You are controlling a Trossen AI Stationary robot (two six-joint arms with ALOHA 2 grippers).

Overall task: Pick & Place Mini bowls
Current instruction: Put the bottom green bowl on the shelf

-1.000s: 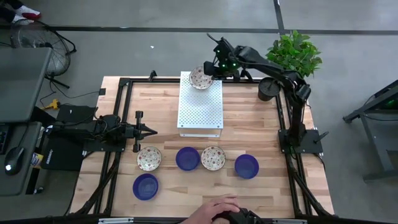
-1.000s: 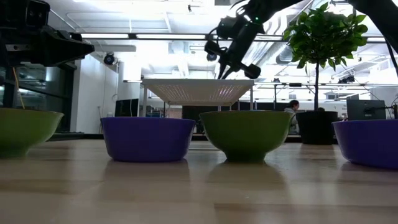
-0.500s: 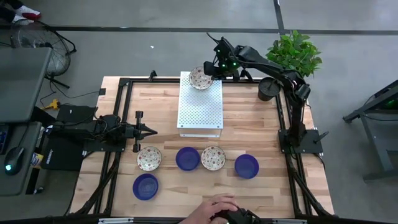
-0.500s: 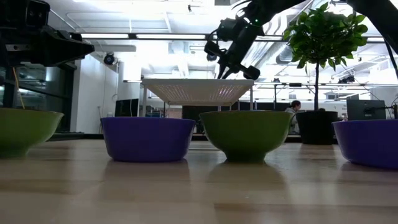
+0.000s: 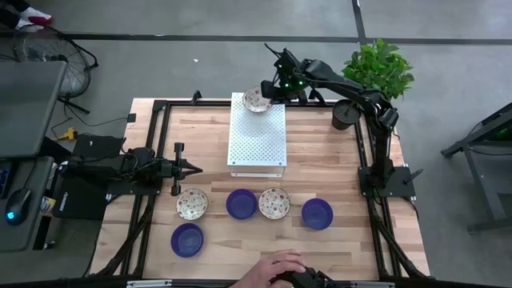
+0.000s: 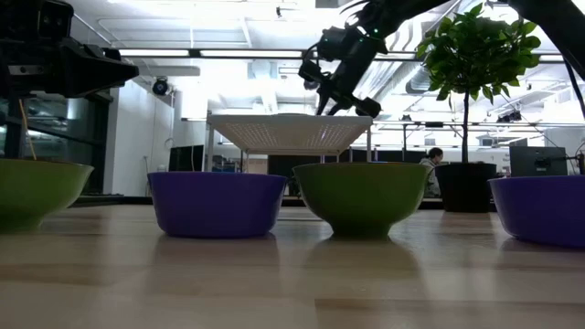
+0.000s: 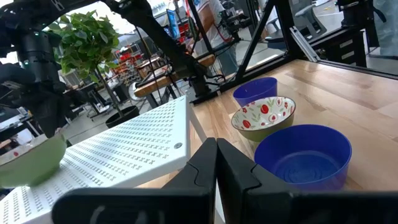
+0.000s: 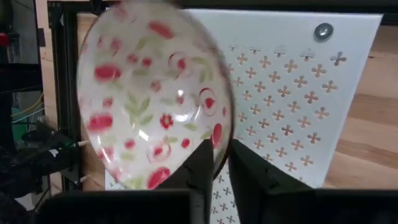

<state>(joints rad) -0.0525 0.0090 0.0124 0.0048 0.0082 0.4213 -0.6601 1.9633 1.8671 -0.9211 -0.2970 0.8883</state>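
My right gripper [image 5: 270, 90] is starting to open at a white floral mini bowl [image 5: 256, 99] over the far end of the white perforated platform [image 5: 258, 136]. The bowl's inside fills the right wrist view [image 8: 155, 93], and its green underside shows in the left wrist view [image 7: 31, 165]. Two more floral bowls [image 5: 192, 203] [image 5: 274, 203] and three blue bowls [image 5: 241, 203] [image 5: 318, 214] [image 5: 187, 239] stand on their bases on the table's near half. My left gripper [image 5: 196, 168] is shut and empty at the table's left, level above the wood. My right gripper straddles the floral bowl's rim [image 8: 221, 140] on the bowl's right side, one finger [image 8: 200, 168] inside the bowl and the other [image 8: 249, 177] outside. The fingers slant down from the far right. The bowl is tilted; whether its underside touches the platform I cannot tell.
A potted plant [image 5: 376, 68] in a dark pot [image 5: 344, 114] stands at the far right corner, close to my right arm. A person's hand [image 5: 280, 268] shows at the table's near edge. Black frame rails [image 5: 160, 128] run along the table's sides.
My right gripper has started to open at the floral bowl; the other bowls have stayed where they were.
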